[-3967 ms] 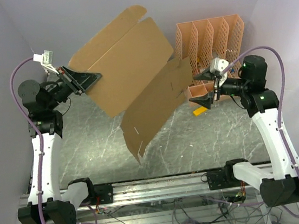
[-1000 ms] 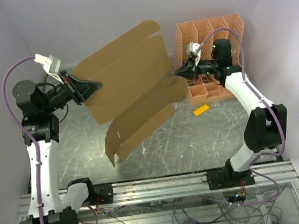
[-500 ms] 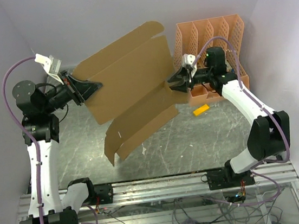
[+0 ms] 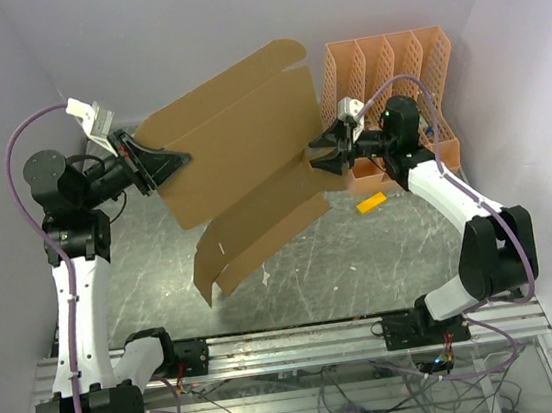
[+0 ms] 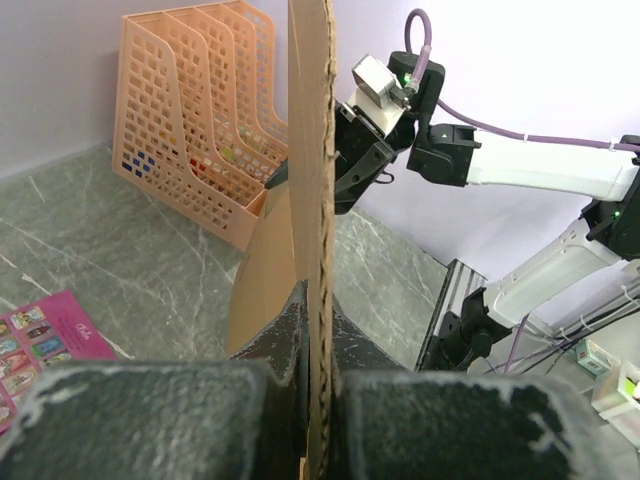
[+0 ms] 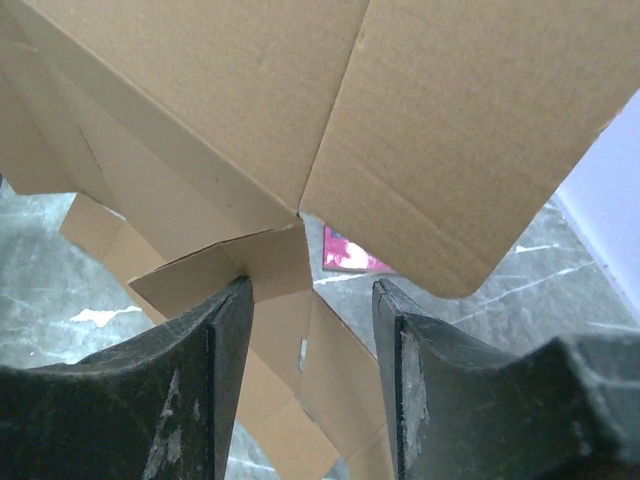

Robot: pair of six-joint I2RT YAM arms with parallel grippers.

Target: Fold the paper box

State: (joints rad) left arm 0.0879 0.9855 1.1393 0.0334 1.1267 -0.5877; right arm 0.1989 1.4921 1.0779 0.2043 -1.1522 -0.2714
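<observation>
Top external: paper box (image 4: pixel 239 151) is up in the air over the tabletop (image 4: pixel 363 256), unfolded, one flat die-cut sheet. Plain brown corrugated cardboard, matte, with crease lines, rounded flap corners and small slots. Upper panel tilts back, lower panel hangs down toward the near left. Can't tell if its bottom corner touches the tabletop.

Left gripper (image 4: pixel 165 165) is clenched on the sheet's left edge. Left wrist view shows the fluted edge running straight up between the scuffed black fingers (image 5: pixel 180 410).

Right gripper (image 4: pixel 318 156) is at the sheet's right edge, jaws spread much wider than the board is thick, grasping nothing. Right wrist view: a short angled flap sits right at the fingertips (image 6: pixel 225 330), where several creases meet.

Around it: orange lattice file organizer (image 4: pixel 393 91), plastic with four upright bays, stands in the far right corner just behind the right gripper. Small yellow block (image 4: pixel 370 202) lies in front of it. Pink printed card (image 5: pixel 40 330) lies flat on the grey marbled tabletop, mostly hidden by the sheet from above.
</observation>
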